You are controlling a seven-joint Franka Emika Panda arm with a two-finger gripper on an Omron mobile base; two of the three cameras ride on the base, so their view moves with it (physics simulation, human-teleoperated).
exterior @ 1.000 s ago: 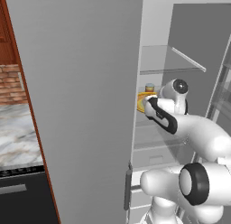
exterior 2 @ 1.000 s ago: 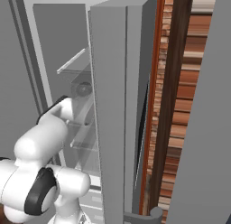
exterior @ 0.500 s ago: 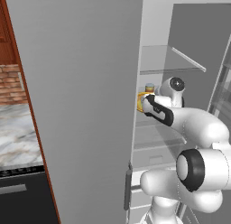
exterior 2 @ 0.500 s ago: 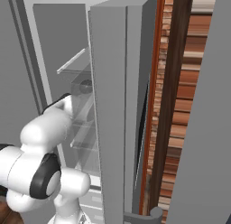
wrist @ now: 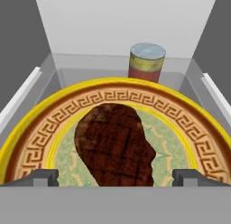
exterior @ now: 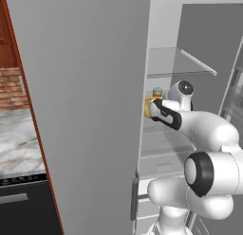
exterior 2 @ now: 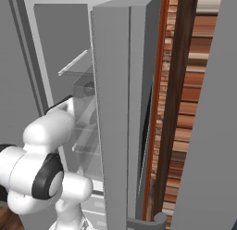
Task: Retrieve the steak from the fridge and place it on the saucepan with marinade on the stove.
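The steak [wrist: 115, 146], a dark red-brown lump, lies on a yellow patterned plate [wrist: 49, 114] on a shelf inside the open fridge [exterior: 90, 111]. My gripper [wrist: 115, 178] is open just above the plate's near edge. One fingertip [wrist: 43, 177] stands to each side of the steak's near end, and neither touches it. In the left base view my hand [exterior: 159, 111] reaches into the fridge at the plate [exterior: 146, 109]. The saucepan, the marinade and the stove are out of view.
A small red jar [wrist: 146, 63] with a grey lid stands behind the plate, also seen as the jar [exterior: 157, 92]. A glass shelf [exterior: 178, 68] hangs above my hand. The fridge's open doors [exterior 2: 115, 122] flank the arm. A marble counter [exterior: 19, 139] lies at the left.
My hand has pushed a little deeper into the fridge toward the plate and the elbow has risen. The jaws have stayed wide.
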